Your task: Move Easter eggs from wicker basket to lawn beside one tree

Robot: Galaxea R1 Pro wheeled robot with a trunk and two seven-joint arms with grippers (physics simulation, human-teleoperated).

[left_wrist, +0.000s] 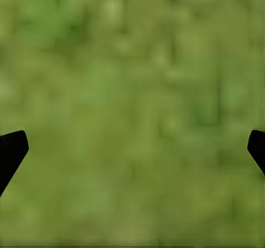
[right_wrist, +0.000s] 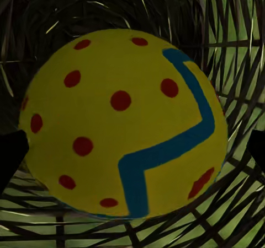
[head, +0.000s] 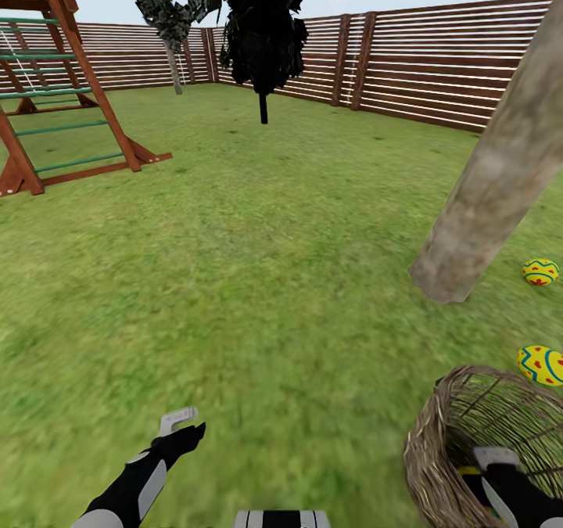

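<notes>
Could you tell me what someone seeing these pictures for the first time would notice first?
Probably the yellow egg with red dots and a blue zigzag, looming large inside the wicker basket where the right gripper reaches in, its jaws spread to either side of the egg. Next, the pale tree trunk leaning across the head view's right side, with two more eggs on the lawn near its foot, beside the basket.

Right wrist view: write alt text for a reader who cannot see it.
A yellow Easter egg with red dots and a blue zigzag band sits close up inside the dark woven wicker basket, green grass showing through gaps in the weave. The black tips of the right end effector flank the egg at either side, apparently spread wide around it.
</notes>
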